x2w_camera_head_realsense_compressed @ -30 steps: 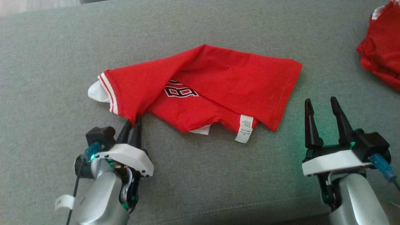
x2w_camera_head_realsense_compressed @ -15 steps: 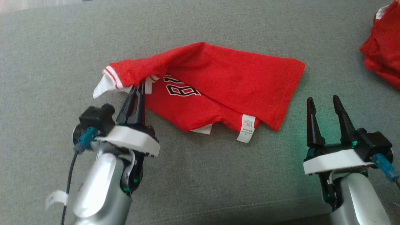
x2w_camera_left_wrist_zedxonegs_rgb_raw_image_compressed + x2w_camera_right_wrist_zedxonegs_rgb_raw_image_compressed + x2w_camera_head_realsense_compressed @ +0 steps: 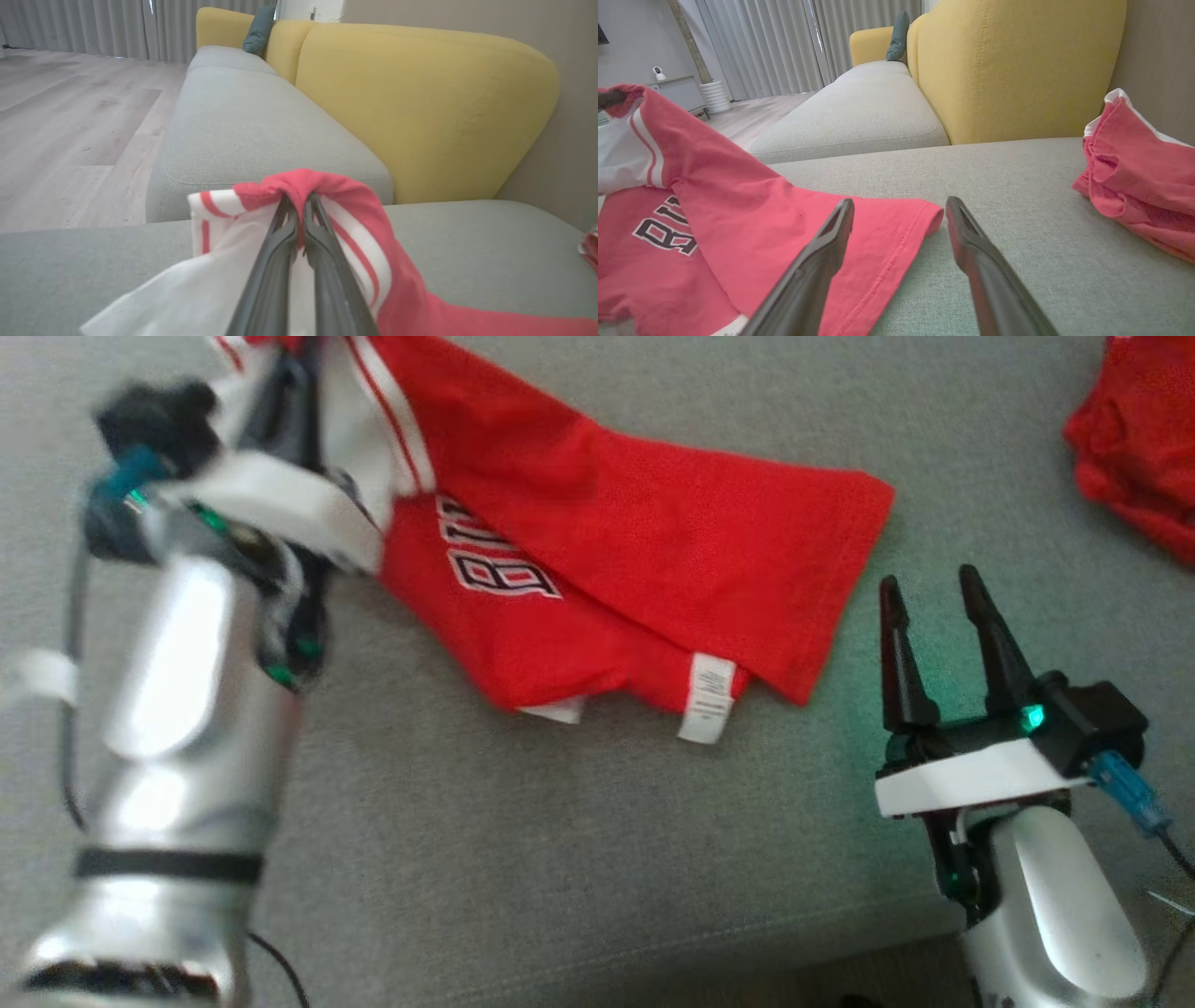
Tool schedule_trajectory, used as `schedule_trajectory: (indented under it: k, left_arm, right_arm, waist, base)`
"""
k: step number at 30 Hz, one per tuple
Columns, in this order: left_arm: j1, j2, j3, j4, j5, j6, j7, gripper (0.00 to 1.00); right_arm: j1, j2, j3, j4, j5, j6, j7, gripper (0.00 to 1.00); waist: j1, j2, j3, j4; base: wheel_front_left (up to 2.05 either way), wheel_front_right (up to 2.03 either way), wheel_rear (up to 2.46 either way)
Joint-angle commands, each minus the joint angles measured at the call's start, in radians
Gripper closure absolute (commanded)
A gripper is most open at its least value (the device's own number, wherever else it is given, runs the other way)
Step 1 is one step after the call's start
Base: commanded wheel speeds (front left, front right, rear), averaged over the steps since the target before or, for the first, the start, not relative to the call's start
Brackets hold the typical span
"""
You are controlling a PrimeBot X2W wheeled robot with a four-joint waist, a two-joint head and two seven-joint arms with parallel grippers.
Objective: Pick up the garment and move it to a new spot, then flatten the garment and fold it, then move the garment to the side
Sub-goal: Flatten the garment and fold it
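Left wrist view: the left gripper [image 3: 299, 205] is seen clamped on the striped trim of the red garment [image 3: 402, 289] — in the head view that corner is held raised at eleven o'clock, the rest draped onto the grey sofa seat [image 3: 560, 859]. At four o'clock the right gripper [image 3: 929, 593] is held with fingers apart, empty, near the hem.

Head overhead, wrists low; garment [image 3: 653, 551] common

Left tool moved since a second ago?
Yes. In the head view the left tool, shut on the garment, went up and left, away from the white care label, which barely shifted.
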Motion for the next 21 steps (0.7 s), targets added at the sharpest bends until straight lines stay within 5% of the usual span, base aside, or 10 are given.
schedule_trajectory:
  k: [1,10,13,14,21]
  left_arm:
    - [-0.079,0.051,0.043,0.002,0.002,-0.001,0.007,1.00]
    - [-0.288,0.148,0.107,0.275,-0.029,-0.008,0.049,1.00]
    - [-0.307,0.162,0.113,0.335,-0.038,-0.020,0.036,0.48]
    - [-0.311,0.164,0.112,0.351,-0.039,-0.026,0.028,0.04]
    - [-0.321,0.142,0.104,0.386,-0.054,-0.072,-0.060,0.00]
  right_arm:
    - [-0.025,-0.004,0.032,-0.034,0.009,0.007,-0.011,0.00]
    - [-0.049,-0.004,0.085,-0.041,0.044,0.007,-0.011,0.00]
    - [-0.048,-0.004,0.091,-0.040,0.048,0.007,-0.011,0.00]
    - [-0.047,-0.004,0.091,-0.038,0.049,0.007,-0.011,0.00]
    - [-0.029,-0.004,0.124,-0.014,0.013,0.007,-0.011,0.00]
  waist:
    - [-0.0001,0.0000,0.035,-0.033]
    - [-0.0001,0.0000,0.102,-0.093]
    - [-0.0001,0.0000,0.104,-0.098]
    - [-0.0001,0.0000,0.103,-0.097]
    - [-0.0001,0.0000,0.051,-0.055]
  base:
    - [0.00,0.00,0.00]
    - [0.00,0.00,0.00]
    - [0.00,0.00,0.00]
    - [0.00,0.00,0.00]
    - [0.00,0.00,0.00]
